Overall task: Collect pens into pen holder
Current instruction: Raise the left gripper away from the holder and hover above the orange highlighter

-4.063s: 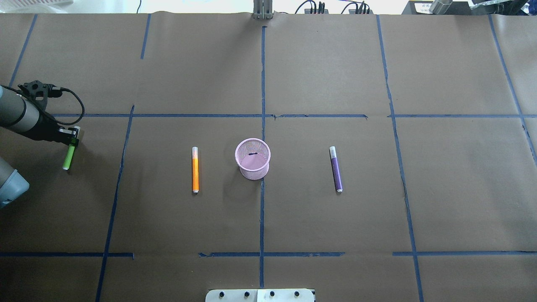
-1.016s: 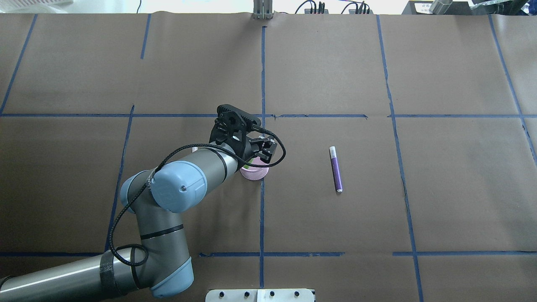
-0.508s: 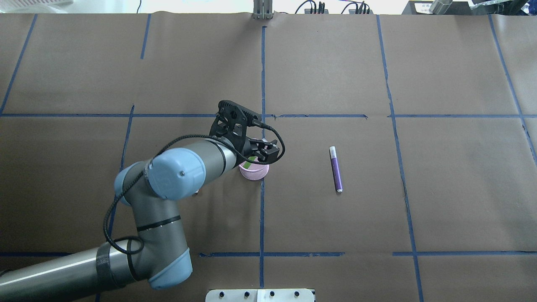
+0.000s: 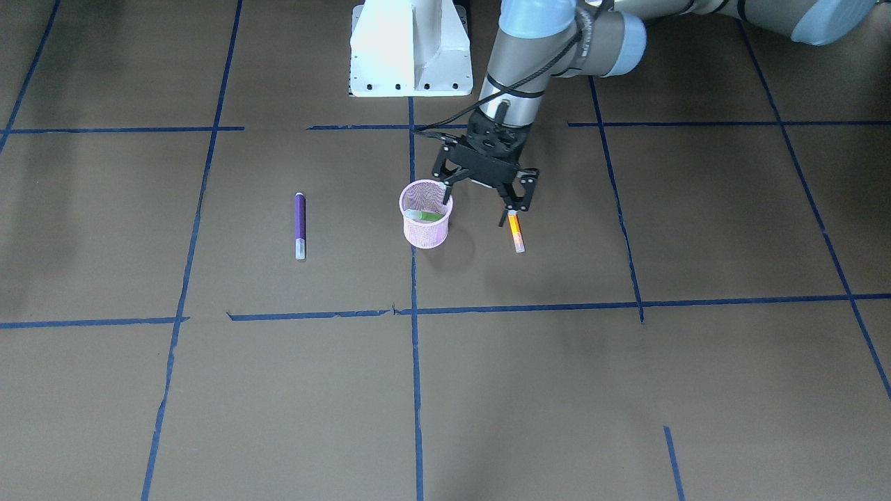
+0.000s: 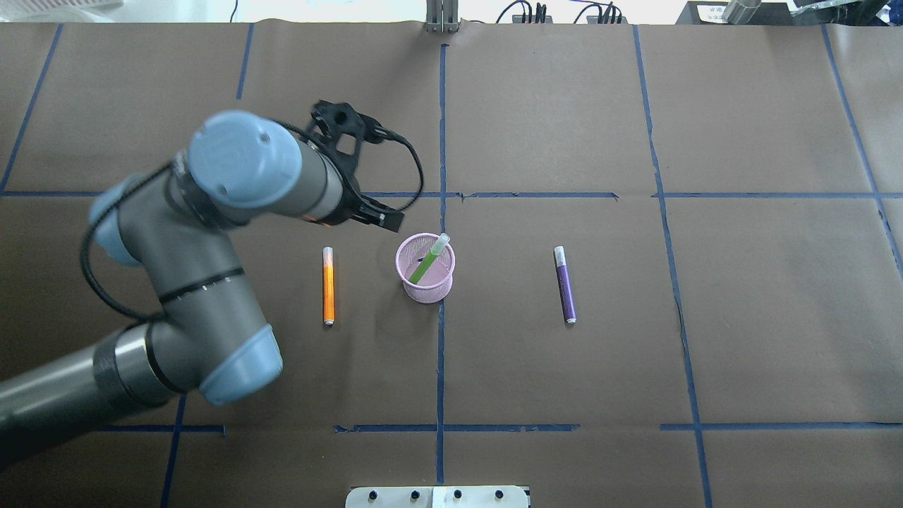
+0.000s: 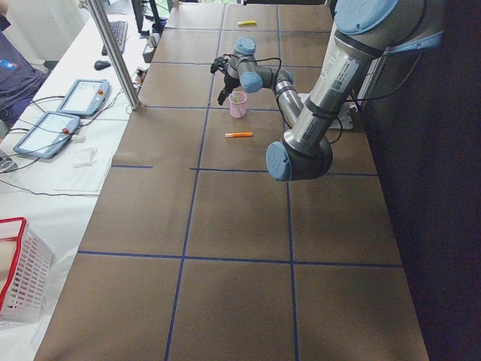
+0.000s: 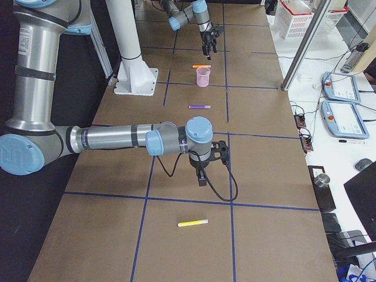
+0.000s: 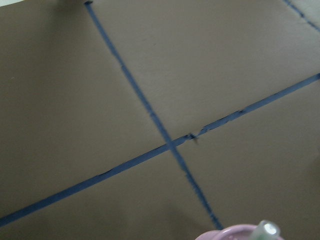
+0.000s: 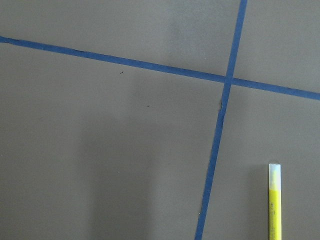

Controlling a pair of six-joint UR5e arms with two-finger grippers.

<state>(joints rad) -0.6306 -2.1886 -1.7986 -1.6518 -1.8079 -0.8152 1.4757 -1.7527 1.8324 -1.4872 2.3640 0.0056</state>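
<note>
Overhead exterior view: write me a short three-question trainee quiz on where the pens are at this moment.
1. True or false: the slim green pen leans inside the round pink wire-mesh pen holder.
2. Fill in: in the overhead view, ___ pens lie flat on the brown paper table cover.
3. Multiple choice: in the overhead view, the slim orange pen lies on which side of the holder? A left; B right; C beyond it.
Key: 1 true; 2 two, the orange one and the slim purple pen; 3 A.
</note>
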